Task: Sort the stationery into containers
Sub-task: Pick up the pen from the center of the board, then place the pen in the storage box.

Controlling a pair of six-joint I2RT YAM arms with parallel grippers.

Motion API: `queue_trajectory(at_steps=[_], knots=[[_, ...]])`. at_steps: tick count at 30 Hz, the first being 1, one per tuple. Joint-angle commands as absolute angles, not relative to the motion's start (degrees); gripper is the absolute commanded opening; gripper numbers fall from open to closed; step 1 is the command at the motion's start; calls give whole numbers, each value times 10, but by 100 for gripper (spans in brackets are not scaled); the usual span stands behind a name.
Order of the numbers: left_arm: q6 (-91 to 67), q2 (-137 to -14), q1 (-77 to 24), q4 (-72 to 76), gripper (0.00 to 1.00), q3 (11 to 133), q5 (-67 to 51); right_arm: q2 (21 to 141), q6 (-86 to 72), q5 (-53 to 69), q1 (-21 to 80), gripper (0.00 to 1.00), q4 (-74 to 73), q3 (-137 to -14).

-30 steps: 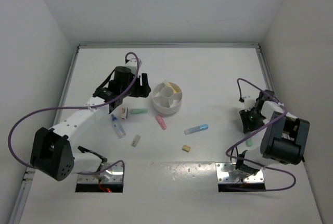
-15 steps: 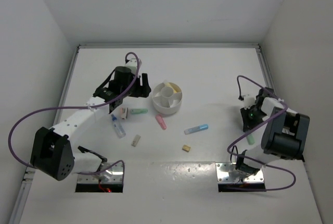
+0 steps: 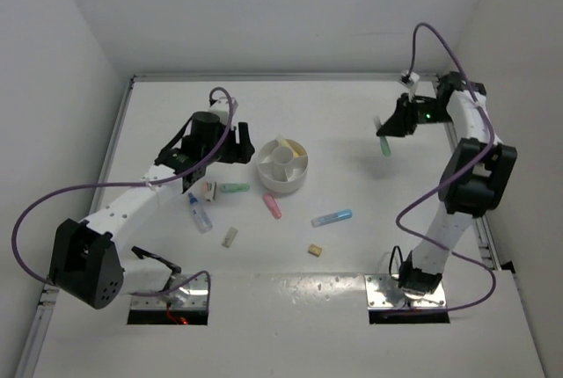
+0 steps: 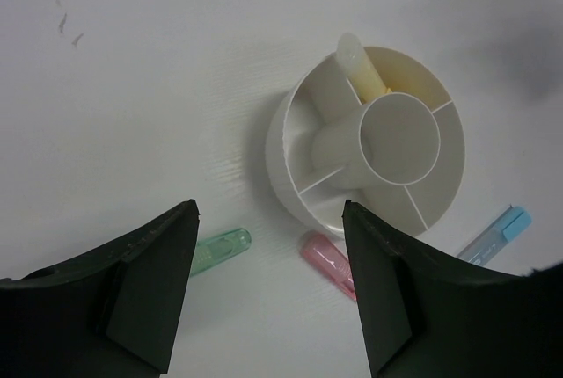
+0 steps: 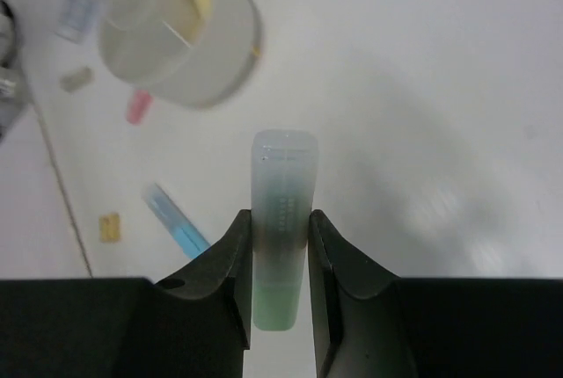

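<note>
Nearest me, an eraser [image 3: 314, 250] and a blue tube [image 3: 332, 218] lie on the surface [image 3: 352, 132]. My left pincer [image 4: 268, 205] hangs apart just left of the bowl [image 3: 283, 186], which holds a yellow stick [image 4: 356, 61]. Far right, my right pincer [image 5: 280, 217] clamps a green stick [image 5: 283, 176] in the air.

table [image 3: 334, 114]: white, bare patches glossy | walls [image 3: 281, 9]: plain white, three sides | light: diffuse

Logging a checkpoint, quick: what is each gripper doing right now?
Left gripper: open, holding nothing.
Right gripper: closed on a green marker.
</note>
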State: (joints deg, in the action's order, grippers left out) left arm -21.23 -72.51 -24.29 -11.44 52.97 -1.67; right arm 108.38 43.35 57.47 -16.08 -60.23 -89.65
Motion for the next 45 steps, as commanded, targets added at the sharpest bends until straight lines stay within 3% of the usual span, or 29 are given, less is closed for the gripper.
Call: queue_trajectory(at_steps=[1, 3, 9, 13, 15, 17, 21, 22, 27, 36, 45], knots=[[-212, -701, -243, -91, 73, 533, -11, 1170, 546, 787, -93, 0, -765, -1020], [-212, -701, -238, -91, 73, 539, -11, 1240, 572, 823, -59, 0, -804, -1085], [-207, -701, -238, -91, 73, 544, -17, 1290, 613, 874, 45, 0, -781, -1168], [-201, -701, -233, -91, 73, 544, -17, 1346, 544, 880, 89, 0, -757, -1302], [-201, -701, -233, -97, 73, 544, -17, 1354, 489, 861, 101, 0, -699, -1311], [-201, -701, -233, -97, 73, 544, -17, 1332, 366, 805, 121, 0, -599, -1263], [-201, -701, -233, -102, 73, 549, -17, 1216, 93, 670, 141, 0, -138, -1029], [-201, -701, -233, -102, 73, 549, -17, 1202, 78, 650, 142, 0, -110, -980], [-201, -701, -233, -102, 73, 549, -17, 1229, 85, 620, 158, 0, -150, -1023], [-196, -696, -233, -102, 73, 549, -22, 1228, 47, 593, 169, 0, -91, -1016], [-196, -696, -233, -107, 73, 549, -22, 1182, 25, 619, 185, 0, -23, -923]])
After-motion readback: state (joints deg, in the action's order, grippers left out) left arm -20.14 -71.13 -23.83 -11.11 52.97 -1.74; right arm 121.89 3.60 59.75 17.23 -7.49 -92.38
